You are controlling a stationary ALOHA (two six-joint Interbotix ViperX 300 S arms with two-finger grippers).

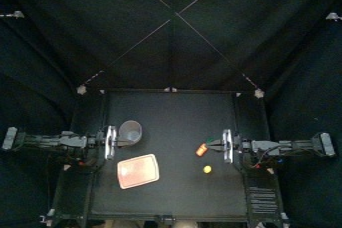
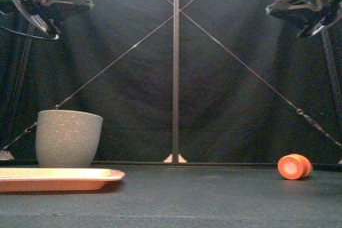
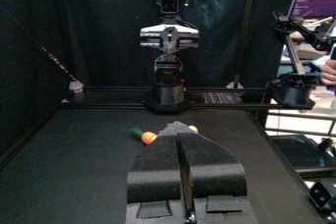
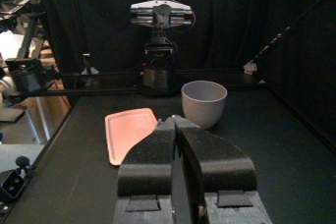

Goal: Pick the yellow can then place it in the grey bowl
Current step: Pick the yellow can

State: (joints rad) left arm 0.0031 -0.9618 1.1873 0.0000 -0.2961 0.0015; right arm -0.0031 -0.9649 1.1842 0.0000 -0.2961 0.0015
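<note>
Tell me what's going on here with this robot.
Nothing is being handled at this moment. Both arms rest raised at the table's sides, with the left gripper and the right gripper shut and empty. The small yellow can sits on the table's right half, with an orange toy just behind it. The tall grey cup stands on the left half, and the flat pink tray lies in front of it. The can has not been picked up yet.

Left hand (image 3: 184,138) and right hand (image 4: 180,125) seem closed.
</note>
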